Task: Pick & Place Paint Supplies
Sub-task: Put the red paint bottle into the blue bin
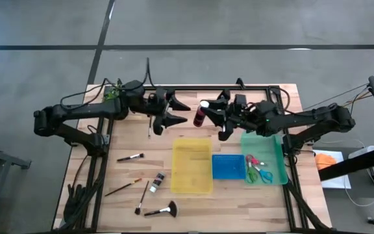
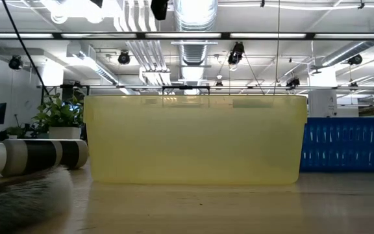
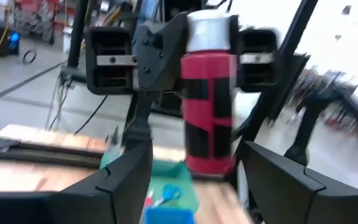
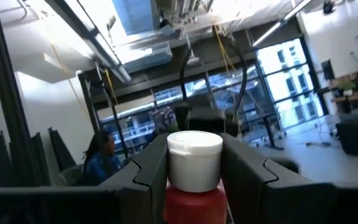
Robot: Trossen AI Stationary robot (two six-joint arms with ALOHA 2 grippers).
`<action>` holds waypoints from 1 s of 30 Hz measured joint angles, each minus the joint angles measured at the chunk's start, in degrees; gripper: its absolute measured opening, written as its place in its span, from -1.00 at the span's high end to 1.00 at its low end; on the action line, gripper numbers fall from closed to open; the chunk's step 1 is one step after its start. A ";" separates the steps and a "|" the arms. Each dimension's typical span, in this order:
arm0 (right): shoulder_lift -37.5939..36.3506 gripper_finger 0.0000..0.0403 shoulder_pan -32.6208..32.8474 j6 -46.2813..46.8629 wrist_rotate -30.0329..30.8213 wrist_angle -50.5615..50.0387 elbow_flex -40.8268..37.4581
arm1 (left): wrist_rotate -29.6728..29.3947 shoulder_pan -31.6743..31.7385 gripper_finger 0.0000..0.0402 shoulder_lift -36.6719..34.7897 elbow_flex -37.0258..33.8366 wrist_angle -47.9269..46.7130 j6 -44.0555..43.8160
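A handover is under way above the table's far side: the red paint bottle with black bands and a white cap (image 1: 200, 114) is pinched by the right gripper (image 1: 217, 117). The left gripper (image 1: 172, 114) is spread wide and apart from it. Next, the bottle probably needs carrying to a tray, likely the green plastic tray (image 1: 273, 148).

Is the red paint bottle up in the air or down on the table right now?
In the air. The right gripper is shut on the red paint bottle, well above the table; the left gripper's open fingers are a short way off from it.
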 joint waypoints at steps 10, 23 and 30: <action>5.09 0.45 -1.77 1.40 -6.34 -0.11 4.63 | 1.22 -1.35 -0.19 2.64 4.73 -7.22 2.90; 4.46 0.45 -3.64 1.57 -5.99 -1.79 3.60 | 1.99 -1.53 -0.18 2.10 4.73 -9.14 1.84; 5.28 0.45 -3.70 1.66 -6.12 -1.79 4.53 | 0.86 -1.53 -0.18 2.10 4.73 -8.23 1.80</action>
